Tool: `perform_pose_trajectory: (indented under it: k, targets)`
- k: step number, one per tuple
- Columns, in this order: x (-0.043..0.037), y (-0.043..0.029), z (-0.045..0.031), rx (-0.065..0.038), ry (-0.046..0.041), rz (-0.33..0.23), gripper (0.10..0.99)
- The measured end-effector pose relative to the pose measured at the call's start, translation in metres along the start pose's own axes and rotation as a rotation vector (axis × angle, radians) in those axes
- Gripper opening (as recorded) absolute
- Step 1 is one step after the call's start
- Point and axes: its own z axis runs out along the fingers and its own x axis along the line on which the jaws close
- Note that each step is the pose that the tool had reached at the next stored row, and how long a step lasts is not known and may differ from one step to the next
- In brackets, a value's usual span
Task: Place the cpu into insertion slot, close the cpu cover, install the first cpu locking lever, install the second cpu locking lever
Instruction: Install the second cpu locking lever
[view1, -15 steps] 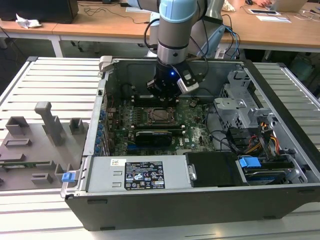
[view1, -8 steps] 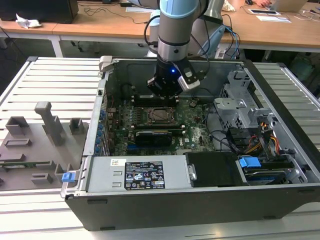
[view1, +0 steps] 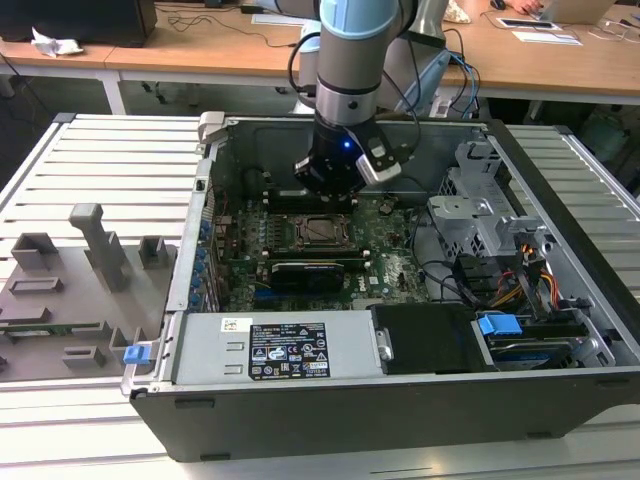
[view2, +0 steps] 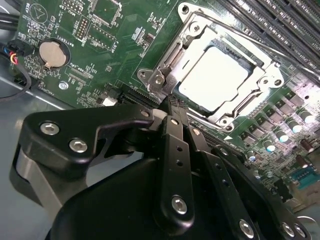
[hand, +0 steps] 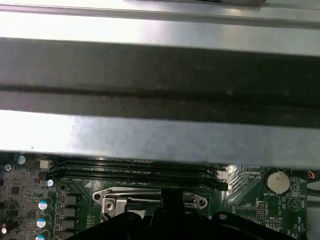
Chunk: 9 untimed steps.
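The cpu (view2: 215, 75) lies flat in the insertion slot (view1: 325, 230), its pale silver face showing through the open centre of the cpu cover (view2: 262, 75). The cover's silvery frame lies down over the chip. A thin metal locking lever (view2: 235, 32) runs along one edge of the socket; it shows too in the first wrist view as the lever (hand: 130, 190). My gripper (view2: 172, 106) hangs just above the socket's corner, and its black fingers (view2: 175, 150) are shut together with nothing between them. In the exterior view the gripper (view1: 335, 192) is over the motherboard (view1: 385, 260), just behind the socket.
Long black memory slots (view2: 270, 20) flank the socket. A coin battery (view2: 52, 54) sits on the board. A black card (view1: 305, 272), the power supply (view1: 270, 350), a drive cage (view1: 480, 215) and cables (view1: 510, 285) crowd the case. Grey fixtures (view1: 90, 260) stand outside, at the exterior view's left.
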Motion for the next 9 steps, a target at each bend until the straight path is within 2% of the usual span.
perform_pose_trajectory:
  k: [5,9]
  targets:
    - [0.0003,-0.0071,-0.0005,0.0,0.0,0.0,0.106]
    - [0.0004,-0.0082,-0.0018,0.0,0.0001,0.0,0.106]
